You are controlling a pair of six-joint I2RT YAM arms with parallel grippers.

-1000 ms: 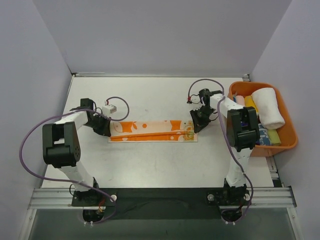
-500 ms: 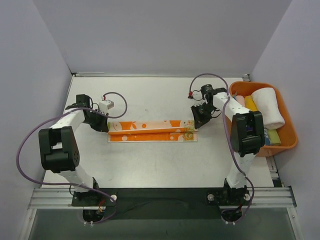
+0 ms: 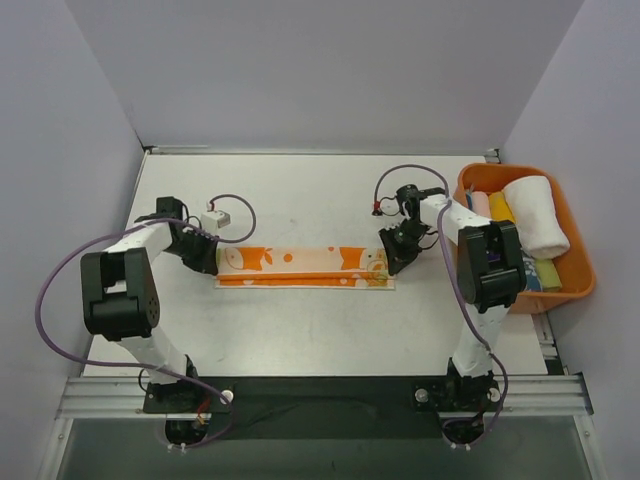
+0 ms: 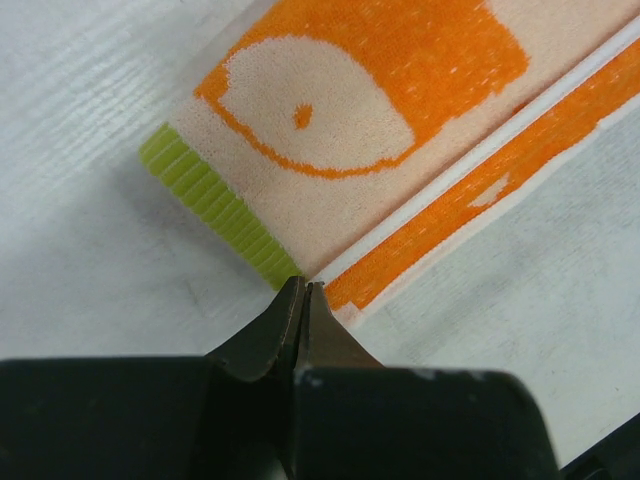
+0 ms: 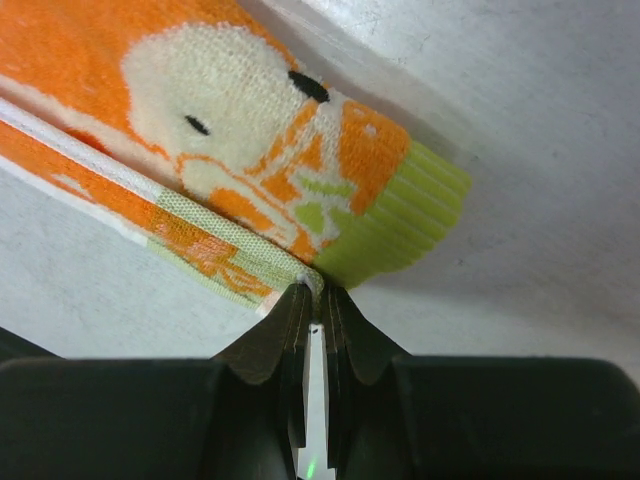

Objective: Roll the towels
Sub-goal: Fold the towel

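Top external is showing you the cream towel lying folded lengthwise, not yet rolled; your left hand and right hand are each pinching one end

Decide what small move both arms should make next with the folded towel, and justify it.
Probably open both and lift away: the left gripper and right gripper each pinch an end of the orange towel, which lies folded flat as a long strip, ready for rolling.
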